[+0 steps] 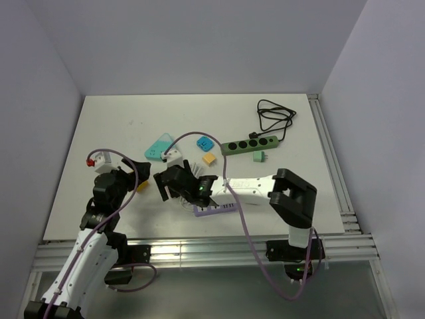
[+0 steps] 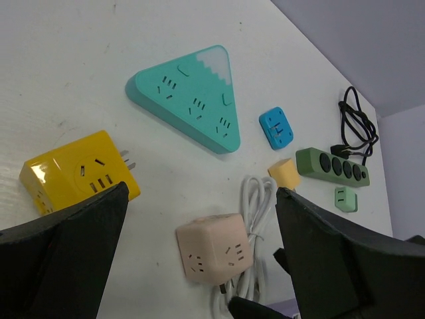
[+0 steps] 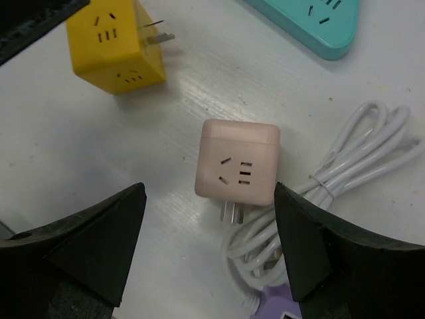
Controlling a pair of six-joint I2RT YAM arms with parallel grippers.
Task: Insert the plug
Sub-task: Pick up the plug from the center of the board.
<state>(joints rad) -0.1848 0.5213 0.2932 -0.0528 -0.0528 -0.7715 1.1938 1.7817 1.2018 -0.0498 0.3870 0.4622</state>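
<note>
Right wrist view: pink cube (image 3: 238,163) looked light, hard, slippy. Best grab flat sides, not prongs (image 3: 231,212). Above it right gripper (image 3: 209,199) was open, empty; left gripper (image 2: 202,196) open too.

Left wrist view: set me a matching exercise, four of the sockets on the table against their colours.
Things:
1. triangular strip
2. long strip
3. adapter nearest the triangular strip
4. cube by the cord

Colours:
a. pink
b. teal
c. blue
d. dark green

Pairs: 1-b; 2-d; 3-c; 4-a
</note>
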